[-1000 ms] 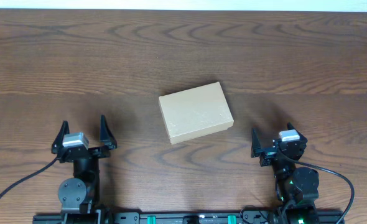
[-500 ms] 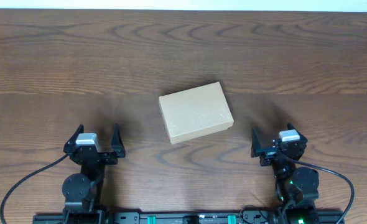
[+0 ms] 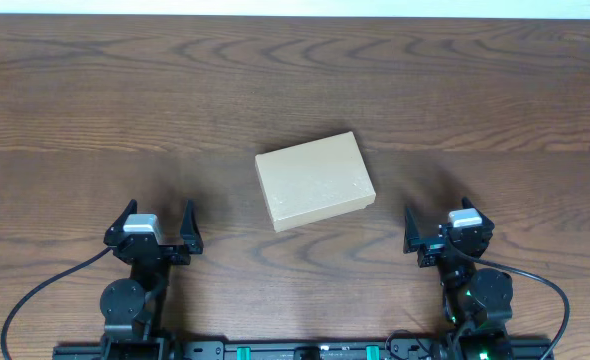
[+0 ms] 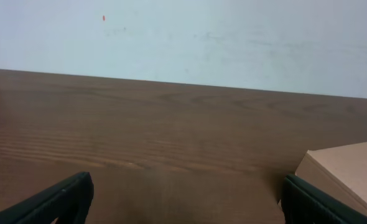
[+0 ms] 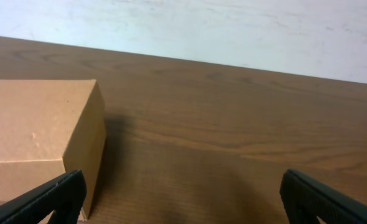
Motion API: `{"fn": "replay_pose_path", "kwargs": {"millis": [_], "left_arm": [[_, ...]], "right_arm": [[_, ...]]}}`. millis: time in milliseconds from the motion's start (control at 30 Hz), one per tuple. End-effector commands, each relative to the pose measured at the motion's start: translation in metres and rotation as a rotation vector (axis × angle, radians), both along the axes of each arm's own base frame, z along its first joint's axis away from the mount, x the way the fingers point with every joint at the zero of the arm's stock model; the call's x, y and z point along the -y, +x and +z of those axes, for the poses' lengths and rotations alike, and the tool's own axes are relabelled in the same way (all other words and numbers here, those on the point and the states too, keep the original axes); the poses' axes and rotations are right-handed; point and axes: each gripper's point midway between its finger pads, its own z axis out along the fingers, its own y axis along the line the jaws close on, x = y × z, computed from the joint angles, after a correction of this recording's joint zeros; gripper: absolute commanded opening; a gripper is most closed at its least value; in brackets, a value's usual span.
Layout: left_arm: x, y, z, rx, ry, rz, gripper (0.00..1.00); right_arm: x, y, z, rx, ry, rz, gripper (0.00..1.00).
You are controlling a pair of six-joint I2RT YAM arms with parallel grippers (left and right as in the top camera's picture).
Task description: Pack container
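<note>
The container [image 3: 314, 180] is a plain tan cardboard box, lid shut, lying flat at the middle of the wooden table. It shows at the right edge of the left wrist view [image 4: 348, 174] and at the left of the right wrist view [image 5: 37, 140]. My left gripper [image 3: 156, 226] is open and empty at the front left, apart from the box; its fingertips frame bare table in its wrist view [image 4: 185, 198]. My right gripper [image 3: 437, 228] is open and empty at the front right, a little short of the box, as its wrist view [image 5: 182, 194] shows.
The dark wooden table [image 3: 295, 90] runs back to a pale wall [image 4: 202, 37]. The arm bases and cables sit along the front edge [image 3: 295, 345].
The left gripper shifted a little right and toward the front edge early on, then held still. The right arm and the box have not moved.
</note>
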Motion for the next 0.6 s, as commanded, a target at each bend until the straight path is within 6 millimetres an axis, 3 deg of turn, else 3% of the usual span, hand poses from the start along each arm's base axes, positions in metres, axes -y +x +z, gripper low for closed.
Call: {"fn": "replay_pose_path", "kwargs": {"millis": [0, 567], "left_arm": [[0.0121, -0.0023, -0.0217, -0.085, -0.029, -0.066, 0.95], [0.012, -0.002, -0.0232, -0.092, -0.032, -0.064, 0.95]], "right_arm": [[-0.002, -0.0006, -0.0007, 0.001, -0.014, 0.007, 0.99], [-0.002, -0.0006, -0.0007, 0.001, -0.014, 0.007, 0.99]]}}
